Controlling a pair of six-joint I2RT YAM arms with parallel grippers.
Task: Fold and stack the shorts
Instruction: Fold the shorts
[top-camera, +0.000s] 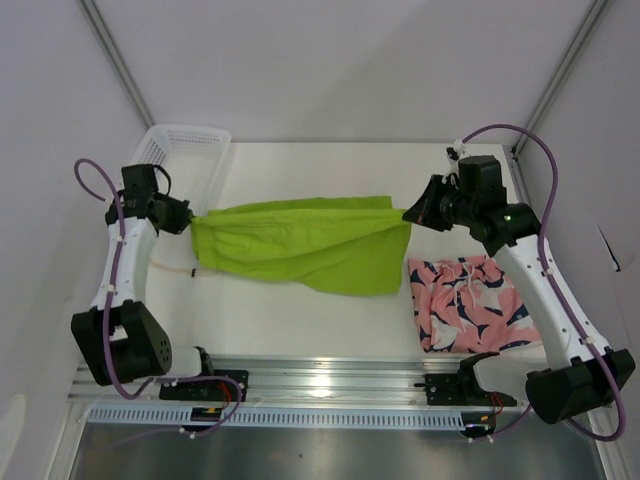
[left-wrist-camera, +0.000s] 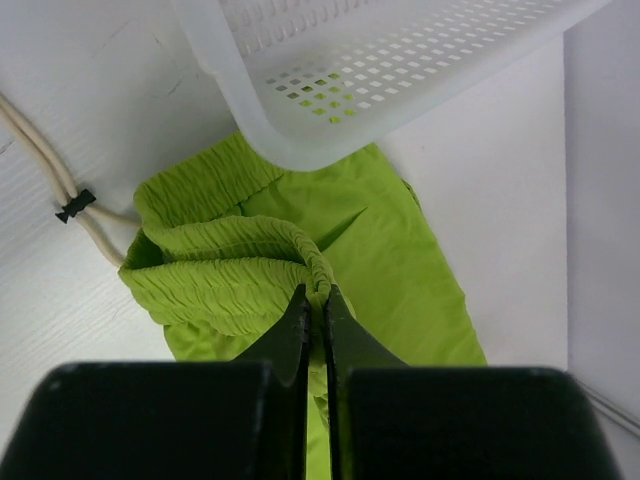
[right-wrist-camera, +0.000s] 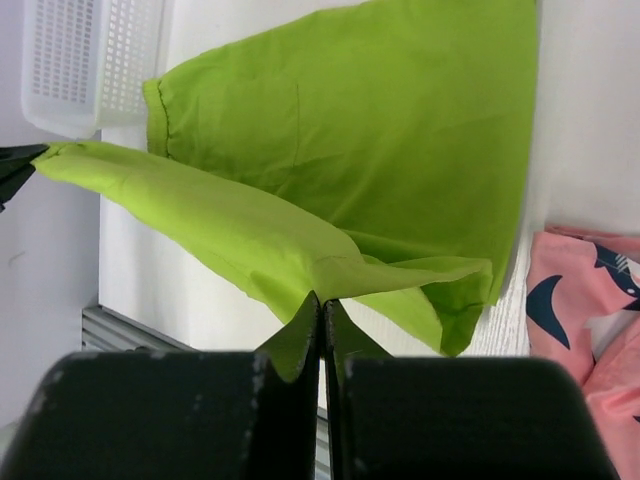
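a: item, green shorts: strung between the two arms, waistband pinched tight in the left gripper, far end pinched tight in the right gripper.
b: item, pink shorts: flat on the table, beside the right arm. handling?
a: hold both ends level and taut, lay down smooth, fold edge to edge.

Left arm, above the table: my claw pinches the gathered waistband of the green shorts, jaws closed tight. A white mesh basket hides a little of the fabric's waistband end. A cream cord with a black clip runs alongside.
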